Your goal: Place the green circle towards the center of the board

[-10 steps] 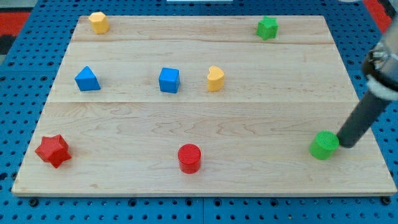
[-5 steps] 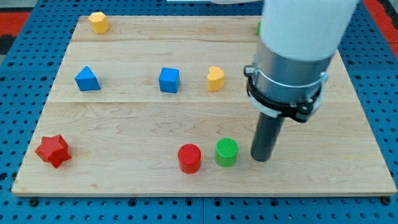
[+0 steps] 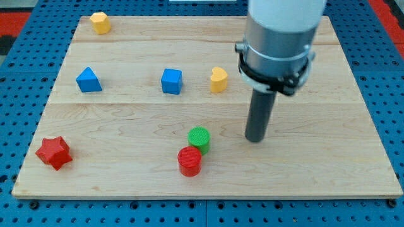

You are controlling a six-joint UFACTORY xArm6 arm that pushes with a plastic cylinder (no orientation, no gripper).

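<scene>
The green circle [image 3: 199, 137] lies low on the wooden board [image 3: 126, 120], a little below the middle. It touches the red circle [image 3: 189, 161], which sits just below and left of it. My tip [image 3: 254, 139] rests on the board to the right of the green circle, with a clear gap between them. The rod rises from the tip into the wide grey arm body [image 3: 278, 38], which covers the top right of the board.
A blue cube [image 3: 171, 81] and a yellow heart [image 3: 218, 79] sit above the green circle. A blue triangle [image 3: 88, 80] is at the left, a yellow block [image 3: 100, 22] at the top left, a red star [image 3: 53, 152] at the bottom left.
The green circle slid from the bottom right leftwards to beside the red circle, nudging it slightly. My tip followed, then drew back away from the green circle.
</scene>
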